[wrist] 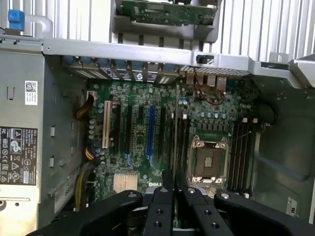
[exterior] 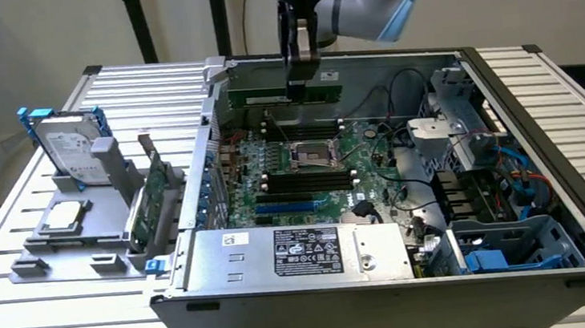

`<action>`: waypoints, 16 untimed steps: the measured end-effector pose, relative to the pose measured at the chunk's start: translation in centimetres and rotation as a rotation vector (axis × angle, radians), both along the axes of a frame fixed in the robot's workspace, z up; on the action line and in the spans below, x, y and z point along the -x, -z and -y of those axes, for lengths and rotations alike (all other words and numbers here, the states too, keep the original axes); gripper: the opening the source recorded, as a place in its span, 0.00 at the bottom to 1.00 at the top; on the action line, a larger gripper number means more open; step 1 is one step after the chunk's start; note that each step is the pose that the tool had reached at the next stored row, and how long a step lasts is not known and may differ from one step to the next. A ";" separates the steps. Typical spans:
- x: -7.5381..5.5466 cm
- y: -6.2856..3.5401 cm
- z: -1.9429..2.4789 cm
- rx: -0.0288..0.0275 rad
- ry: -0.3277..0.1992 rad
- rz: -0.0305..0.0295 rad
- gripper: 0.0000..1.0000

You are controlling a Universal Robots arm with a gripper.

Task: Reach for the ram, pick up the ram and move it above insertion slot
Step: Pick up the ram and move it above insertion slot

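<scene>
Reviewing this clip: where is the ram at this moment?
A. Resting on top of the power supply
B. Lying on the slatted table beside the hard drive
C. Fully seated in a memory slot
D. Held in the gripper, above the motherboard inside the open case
D: in the exterior view the gripper is shut on the ram, a narrow green stick hanging level over the motherboard, clear of the memory slots.
</scene>
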State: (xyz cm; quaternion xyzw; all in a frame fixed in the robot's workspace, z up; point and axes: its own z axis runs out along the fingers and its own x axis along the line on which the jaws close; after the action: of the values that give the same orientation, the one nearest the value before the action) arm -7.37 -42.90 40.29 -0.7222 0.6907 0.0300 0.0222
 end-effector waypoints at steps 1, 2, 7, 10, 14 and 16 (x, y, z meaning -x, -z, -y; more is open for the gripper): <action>-0.2 0.05 -0.35 0.0001 0.000 -0.0001 0.13; -0.4 0.11 -0.72 0.0000 0.000 0.0000 0.13; -1.4 0.46 -2.65 0.0000 0.000 0.0000 0.13; -1.8 0.72 -3.44 0.0000 0.000 0.0000 0.13; -2.4 1.03 -3.97 0.0000 0.000 0.0000 0.13; -2.6 1.14 -4.20 0.0000 0.000 0.0000 0.13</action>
State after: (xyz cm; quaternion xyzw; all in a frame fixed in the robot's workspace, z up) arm -4.76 -38.70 39.14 -0.7221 0.6908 0.0300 0.0222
